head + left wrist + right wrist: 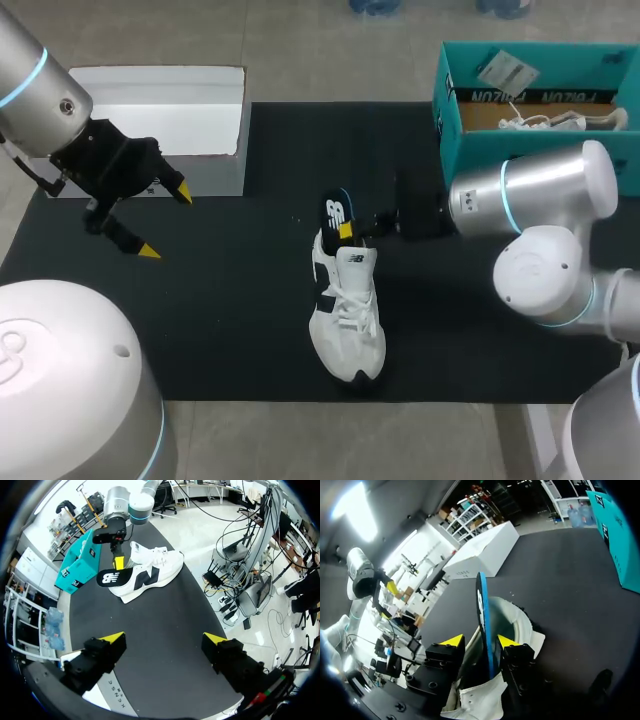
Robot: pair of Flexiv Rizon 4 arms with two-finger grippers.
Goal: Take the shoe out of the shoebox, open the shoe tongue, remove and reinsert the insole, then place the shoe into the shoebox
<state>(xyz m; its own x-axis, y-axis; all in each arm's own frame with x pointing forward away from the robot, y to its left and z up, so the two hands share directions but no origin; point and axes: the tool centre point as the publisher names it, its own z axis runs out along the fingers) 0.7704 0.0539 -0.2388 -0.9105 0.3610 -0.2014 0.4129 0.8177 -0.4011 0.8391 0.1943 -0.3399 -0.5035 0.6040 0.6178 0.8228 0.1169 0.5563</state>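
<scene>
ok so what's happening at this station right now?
The right gripper is part open around the black insole, which sticks up out of the white shoe on the black mat. The left gripper hangs open over the mat near the white box, holding nothing. The teal shoebox sits open at the back.

Robotics lab, test bench. Evidence:

- Two silver arms, the left arm (35, 80) and the right arm (540, 195), have joints ringed in blue light. They come in over one table from opposite sides.
- The whole worktop lies under a black mat (230, 330).
- Props are few and look staged. A teal shoebox (470, 150) sits at the far right corner and a white box (160, 100) at the far left corner.
- A single white shoe (345, 320) lies mid-mat. Its insole (336, 212) stands between the part-open fingers of the yellow-tipped right gripper (348, 230).
</scene>
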